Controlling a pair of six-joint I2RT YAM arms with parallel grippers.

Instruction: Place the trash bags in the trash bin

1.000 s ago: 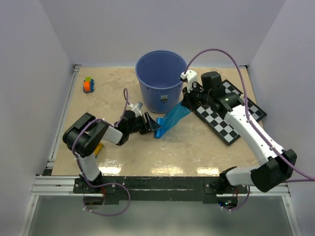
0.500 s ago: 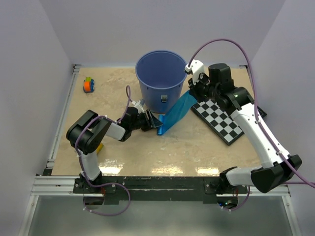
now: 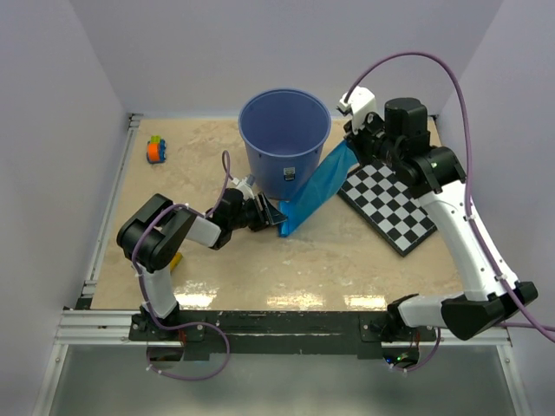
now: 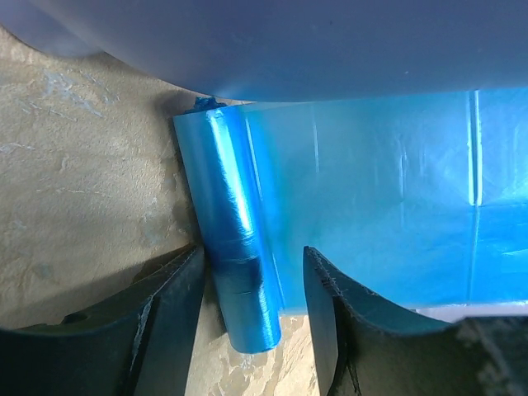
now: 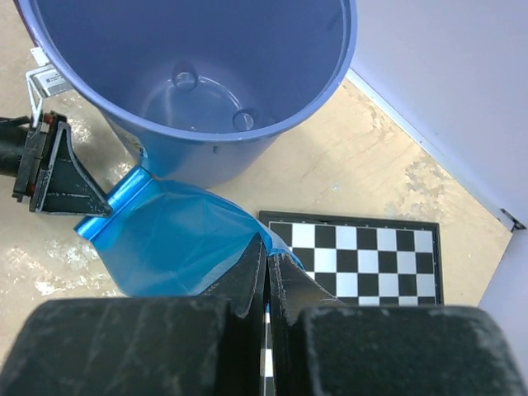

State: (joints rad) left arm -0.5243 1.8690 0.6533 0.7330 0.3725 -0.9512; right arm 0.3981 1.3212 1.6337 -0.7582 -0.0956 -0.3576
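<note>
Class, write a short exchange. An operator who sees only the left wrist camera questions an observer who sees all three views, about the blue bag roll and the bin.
Operator: I see the bag roll lying between my left claw's fingers, with film running off to the right. What holds the far end?
Observer: The right claw is shut on the bag sheet, raised just right of the trash bin.
Operator: Is anything inside the bin?
Observer: No. The right wrist view looks down into it, and its floor is bare.
</note>
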